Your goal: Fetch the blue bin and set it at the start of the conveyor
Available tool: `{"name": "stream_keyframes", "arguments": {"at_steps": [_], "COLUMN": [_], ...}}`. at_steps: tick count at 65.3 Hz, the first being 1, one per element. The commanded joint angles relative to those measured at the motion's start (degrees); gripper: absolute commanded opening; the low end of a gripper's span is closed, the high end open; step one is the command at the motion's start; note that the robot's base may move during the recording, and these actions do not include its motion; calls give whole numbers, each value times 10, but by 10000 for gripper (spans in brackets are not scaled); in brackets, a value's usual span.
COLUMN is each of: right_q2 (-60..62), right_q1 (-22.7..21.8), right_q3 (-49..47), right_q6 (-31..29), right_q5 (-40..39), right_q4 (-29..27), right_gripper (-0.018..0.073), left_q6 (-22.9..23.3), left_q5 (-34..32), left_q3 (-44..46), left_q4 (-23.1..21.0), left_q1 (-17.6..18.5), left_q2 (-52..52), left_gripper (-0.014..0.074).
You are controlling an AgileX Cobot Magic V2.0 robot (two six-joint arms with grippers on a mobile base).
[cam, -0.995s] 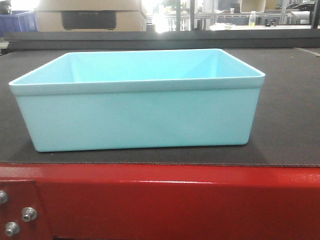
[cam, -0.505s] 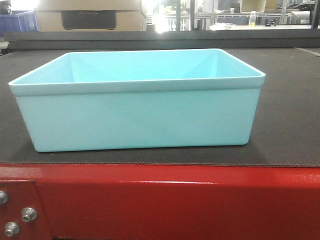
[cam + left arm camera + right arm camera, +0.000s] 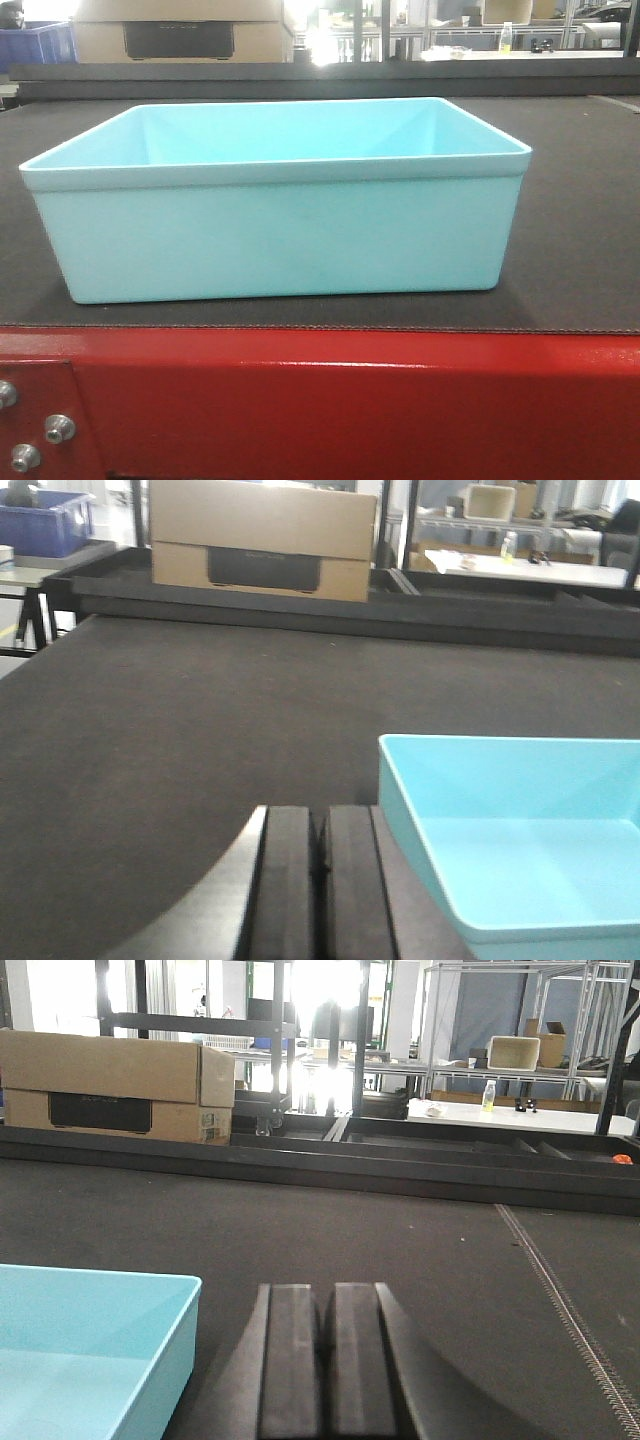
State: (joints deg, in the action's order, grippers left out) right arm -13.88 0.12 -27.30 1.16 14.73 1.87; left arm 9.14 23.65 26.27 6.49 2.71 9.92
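The pale turquoise rectangular plastic bin (image 3: 275, 205) sits flat on the dark grey belt of the conveyor start (image 3: 580, 240), filling the centre of the front view, just behind the red-painted metal frame (image 3: 350, 400) along the bottom edge. It is standing still, and neither end effector is releasing it.

The left end effector (image 3: 318, 880), at the bottom centre of its wrist view, has its two black pads pressed together on nothing, just beside the bin's left wall. The right end effector (image 3: 328, 1360), bottom centre of its own view, is likewise pressed together and empty, with the bin at the lower left of that frame, near but apart.

For now, both arms should keep clear of the walls, without brushing the thin flared rim, so the bin stays square on the belt. Whether the left pads actually touch the wall I cannot tell from this angle.

Counted: one turquoise bin, one belt, two end effectors, three silver bolts (image 3: 58, 429) at the frame's lower left, one brown cardboard box (image 3: 262, 542) at the upper left, and one dark blue bin (image 3: 45, 522) in the far upper left corner.
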Motion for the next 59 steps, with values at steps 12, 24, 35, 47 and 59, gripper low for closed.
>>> {"name": "stream_keyframes", "arguments": {"at_steps": [12, 24, 35, 47, 59], "right_q2": [2, 2, 2, 2, 2], "right_q1": [0, 0, 0, 0, 0], "right_q3": [1, 1, 1, 1, 1], "right_q6": [-3, -3, -3, -3, -3], "right_q5": [-15, -15, -16, -16, -16], "right_q4": [6, 6, 6, 6, 6], "right_gripper": [-162, -162, -162, -162, -162], "left_q6": [0, 0, 0, 0, 0], "left_q5": [-112, -263, -259, -261, -261], "left_q3": [-163, -263, -263, -263, -263], "left_q4": [-9, -9, -9, -9, -9], "left_q1": [-51, -57, -57, -57, -57], "left_q2": [-99, -99, -99, -99, -99], "left_gripper": [-111, -111, -111, -111, -111]}}
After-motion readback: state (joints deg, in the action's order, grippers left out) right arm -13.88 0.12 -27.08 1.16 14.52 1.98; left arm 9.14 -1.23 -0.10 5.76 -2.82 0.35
